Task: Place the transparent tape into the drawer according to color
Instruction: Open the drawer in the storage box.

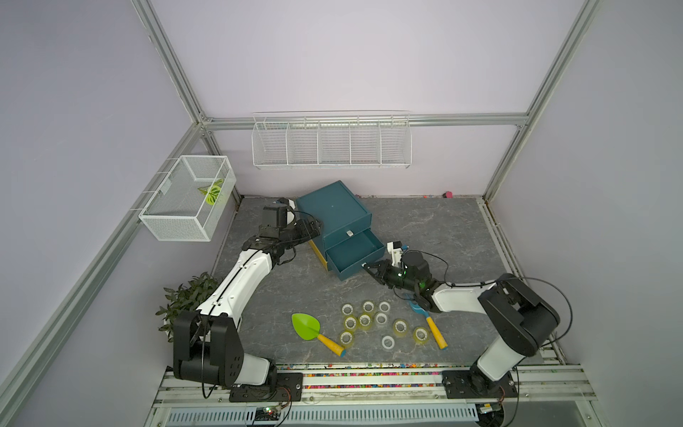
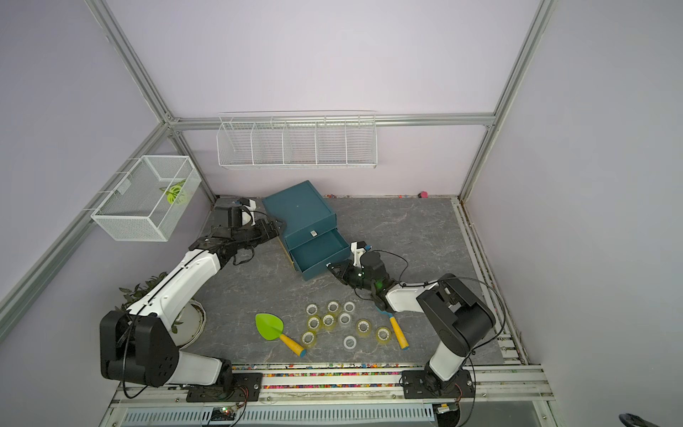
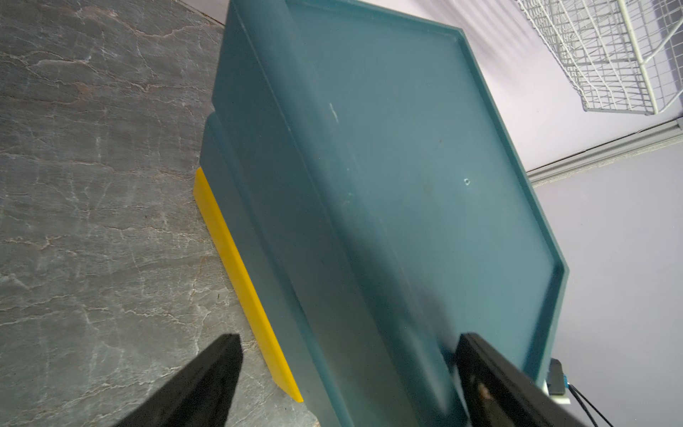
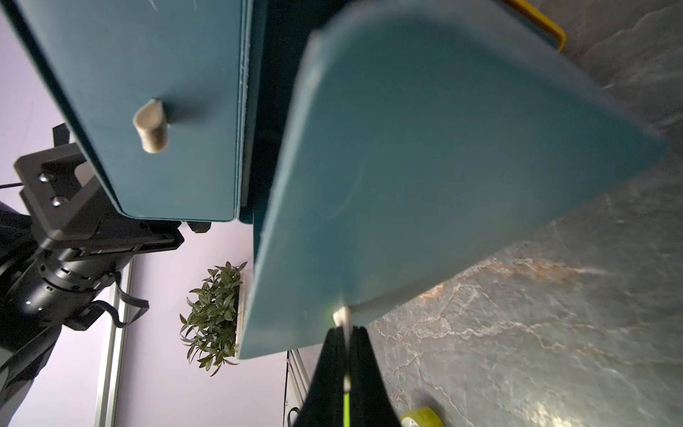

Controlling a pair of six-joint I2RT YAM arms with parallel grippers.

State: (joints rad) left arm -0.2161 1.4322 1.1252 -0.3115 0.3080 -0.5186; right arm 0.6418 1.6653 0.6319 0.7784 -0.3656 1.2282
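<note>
While the right fingers [image 4: 329, 373] are pinched shut on the pale handle tab [image 4: 342, 314] of the lower drawer [image 1: 354, 251], which stands pulled out of the teal cabinet [image 1: 332, 210], the left fingers [image 3: 207, 380] are spread wide at the cabinet's far side. One is over its top and one beside its wall above the grey surface [image 1: 425, 229]; they grip nothing. The upper drawer [image 1: 340, 236] is closed, its knob [image 4: 151, 127] free. The transparent tape [image 1: 366, 321], ten rolls in both top views, lies in a loose cluster on the surface near the front rail, well apart from the open drawer; some rolls are tinted yellow-green, some clear-white. A green toy shovel [image 1: 306, 325] lies just beside the cluster on the left, and a blue rake [image 1: 432, 329] on the right, its head partly hidden under the right arm's wrist. A potted plant [image 1: 188, 295] sits behind the left arm; a wire rack [image 1: 330, 142] and a mesh basket [image 1: 177, 218] hang on the walls.
</note>
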